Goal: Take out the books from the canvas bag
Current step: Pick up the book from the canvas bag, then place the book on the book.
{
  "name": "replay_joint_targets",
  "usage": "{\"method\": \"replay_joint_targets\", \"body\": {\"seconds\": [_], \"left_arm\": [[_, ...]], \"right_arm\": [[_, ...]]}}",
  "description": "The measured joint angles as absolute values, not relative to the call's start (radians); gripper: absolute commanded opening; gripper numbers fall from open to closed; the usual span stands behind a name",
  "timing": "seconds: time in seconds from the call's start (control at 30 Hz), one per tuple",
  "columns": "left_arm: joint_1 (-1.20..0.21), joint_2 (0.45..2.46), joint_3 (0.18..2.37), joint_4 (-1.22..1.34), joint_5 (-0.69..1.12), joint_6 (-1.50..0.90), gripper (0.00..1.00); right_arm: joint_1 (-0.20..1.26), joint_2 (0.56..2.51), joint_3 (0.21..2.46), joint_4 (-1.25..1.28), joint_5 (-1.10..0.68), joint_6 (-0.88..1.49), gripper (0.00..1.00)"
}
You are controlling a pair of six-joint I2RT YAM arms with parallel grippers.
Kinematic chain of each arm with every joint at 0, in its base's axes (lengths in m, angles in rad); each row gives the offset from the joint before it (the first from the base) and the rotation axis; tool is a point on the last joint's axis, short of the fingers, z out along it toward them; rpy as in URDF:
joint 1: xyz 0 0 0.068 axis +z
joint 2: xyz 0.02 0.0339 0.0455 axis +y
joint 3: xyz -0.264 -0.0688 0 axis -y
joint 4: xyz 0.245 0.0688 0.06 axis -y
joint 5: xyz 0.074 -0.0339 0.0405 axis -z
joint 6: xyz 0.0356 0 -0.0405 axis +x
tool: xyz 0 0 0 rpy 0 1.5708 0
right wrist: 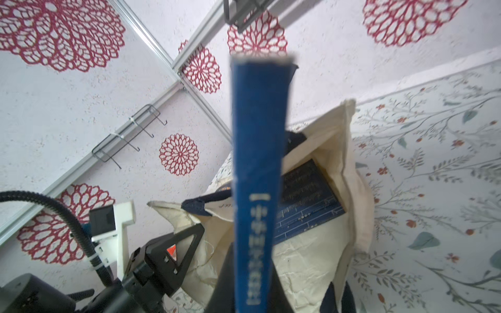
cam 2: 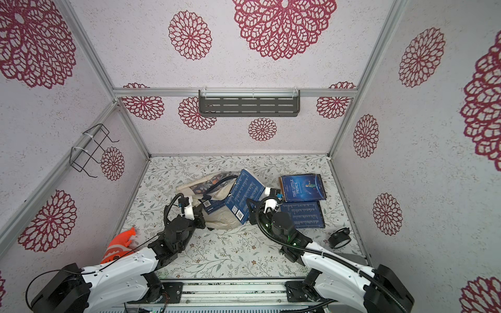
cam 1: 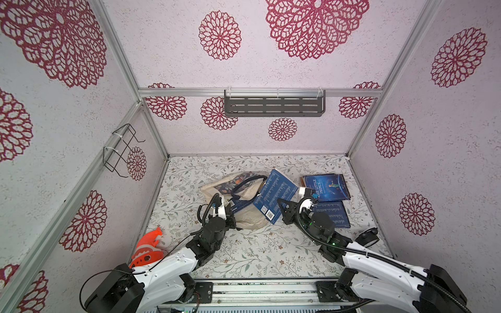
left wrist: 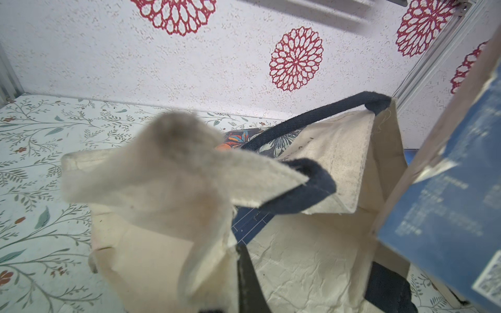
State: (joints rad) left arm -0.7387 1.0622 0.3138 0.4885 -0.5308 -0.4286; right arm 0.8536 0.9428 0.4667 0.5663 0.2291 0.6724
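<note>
An orange toy (cam 1: 147,250) lies nearest the robot, to the left of the canvas bag (cam 1: 250,220) and well apart from it. To the bag's right, also well apart, a black round object (cam 2: 339,239) sits on the flowered table (cam 1: 244,252).

Further in, the left gripper (cam 1: 232,216) is at the bag's near left edge. Its jaws are pinched together on the cream rim, and the left wrist view shows the cloth flap (left wrist: 173,176) bunched up between them. The bag lies slumped in the middle of the table with its mouth gaping and its navy straps (cam 1: 252,180) loose on top.

At the bag's right side, the right gripper (cam 1: 283,210) is clamped on the spine of a dark blue book (cam 1: 276,193). This book is raised and tilted over the bag, with its barcode corner lowest. A second book (right wrist: 306,206) lies inside the bag, seen through the mouth.

To the right of the bag, a third book (cam 1: 332,216) lies flat on the table. Just beyond and touching it is the Little Prince book (cam 1: 325,187), cover up.

Beyond the bag, a wire rack (cam 1: 122,151) hangs on the left wall. A gray shelf (cam 1: 273,104) hangs on the back wall.
</note>
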Motion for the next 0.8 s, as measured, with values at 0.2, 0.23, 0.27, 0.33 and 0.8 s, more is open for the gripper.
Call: {"method": "replay_joint_targets", "body": {"seconds": [0.2,0.23,0.27,0.33,0.8], "left_arm": [[-0.738,1.062,0.314,0.488,-0.529,-0.432,0.00],[-0.738,1.062,0.314,0.487,-0.528,-0.432,0.00],[-0.738,1.062,0.314,0.487,-0.528,-0.432,0.00],[-0.738,1.061,0.314,0.485,-0.527,-0.432,0.00],[-0.736,1.055,0.314,0.480,-0.521,-0.435,0.00]], "right_arm": [[0.802,0.808,0.467,0.477,0.366,0.677,0.00],[0.776,0.790,0.467,0.456,0.378,0.684,0.00],[0.746,0.775,0.467,0.439,0.386,0.698,0.00],[0.670,0.749,0.467,0.400,0.397,0.731,0.00],[0.314,0.778,0.500,0.319,0.344,0.863,0.00]]}}
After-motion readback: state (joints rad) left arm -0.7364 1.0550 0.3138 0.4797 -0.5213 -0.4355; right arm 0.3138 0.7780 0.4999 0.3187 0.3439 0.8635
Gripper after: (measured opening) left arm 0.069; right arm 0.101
